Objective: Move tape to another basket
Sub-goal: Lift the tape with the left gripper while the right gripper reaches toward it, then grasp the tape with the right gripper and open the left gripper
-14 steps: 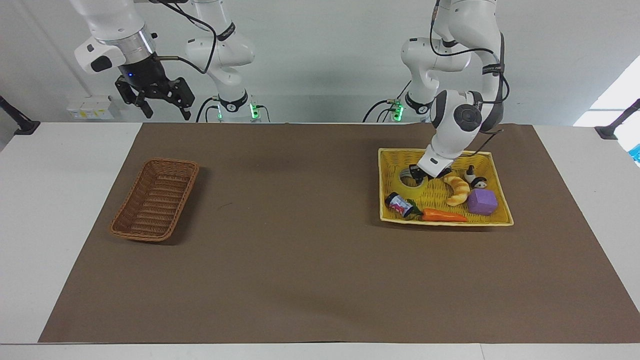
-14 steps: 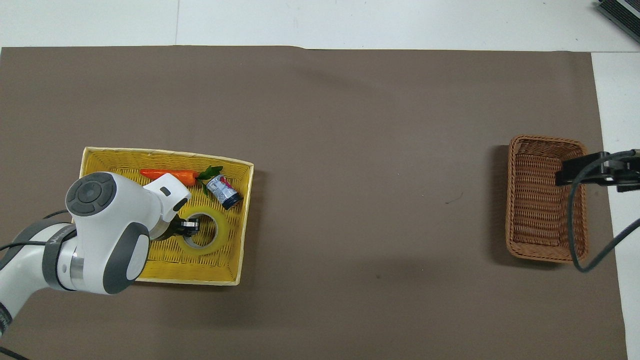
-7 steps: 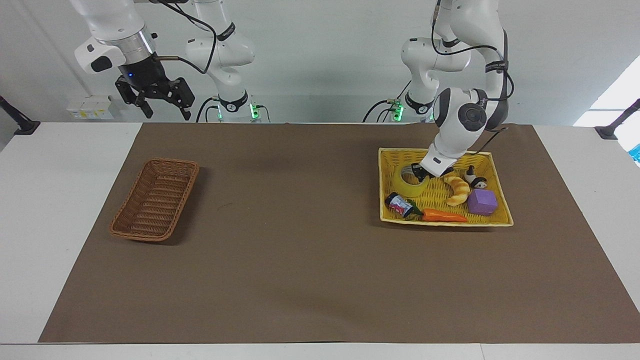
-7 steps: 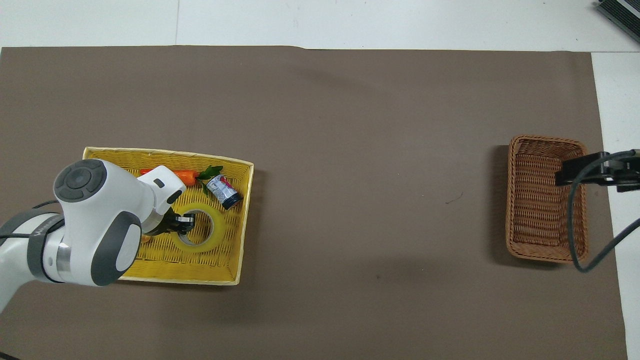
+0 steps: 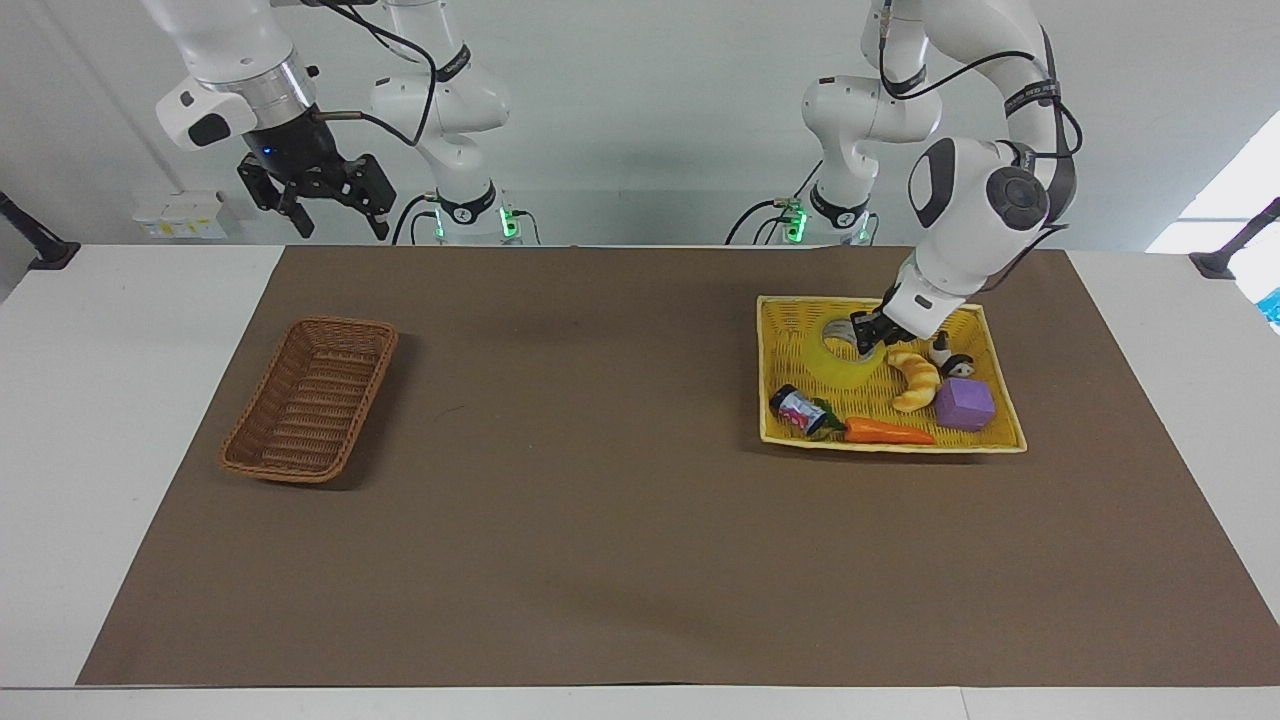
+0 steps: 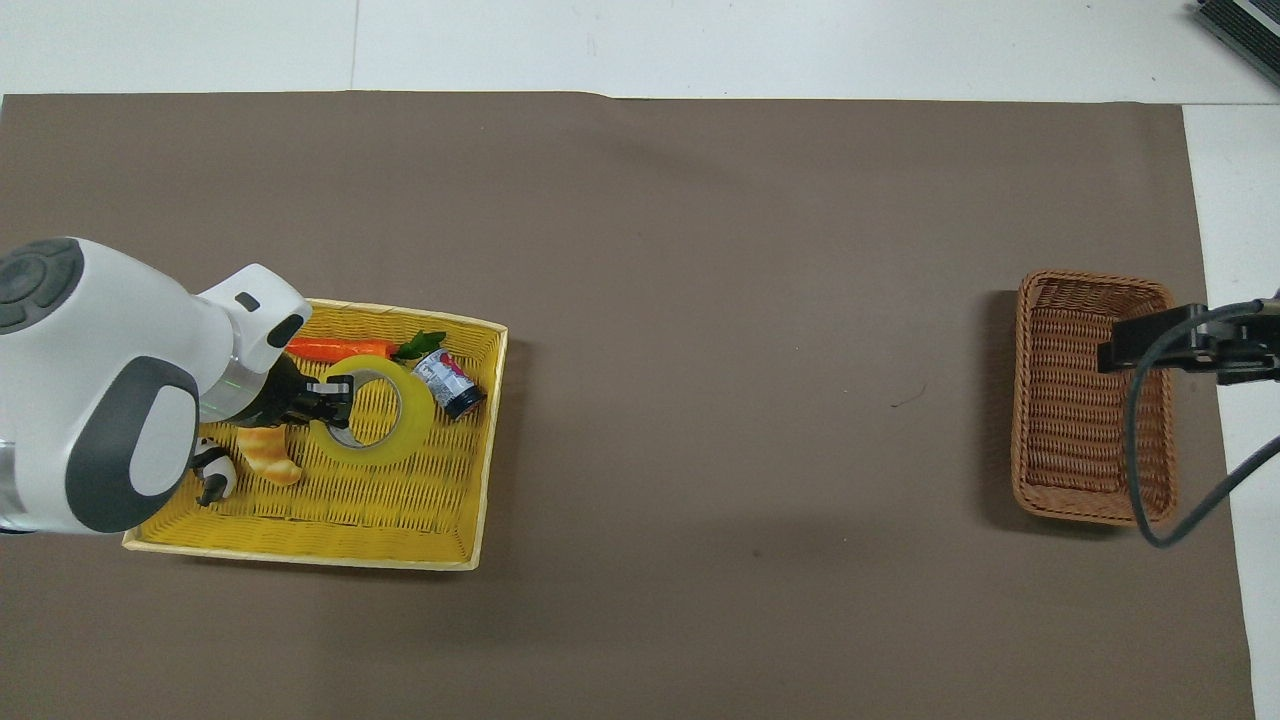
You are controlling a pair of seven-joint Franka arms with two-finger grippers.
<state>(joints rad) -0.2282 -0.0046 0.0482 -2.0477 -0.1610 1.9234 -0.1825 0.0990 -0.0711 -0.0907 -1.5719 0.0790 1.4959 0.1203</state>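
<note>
The tape (image 5: 842, 352) is pinched by its rim in the left gripper (image 5: 868, 334) and is held tilted over the yellow basket (image 5: 775, 318), above the end nearer the robots, with a can (image 5: 797, 408), a carrot (image 5: 888, 432), a croissant (image 5: 915, 378), a purple block (image 5: 964, 403) and a panda figure (image 5: 950, 358) lying in the basket. The right gripper (image 5: 322, 200) is held high with its fingers spread, in the air over the table edge by the wicker basket (image 5: 310, 398), which lies at the right arm's end of the brown mat (image 5: 600, 480).
</note>
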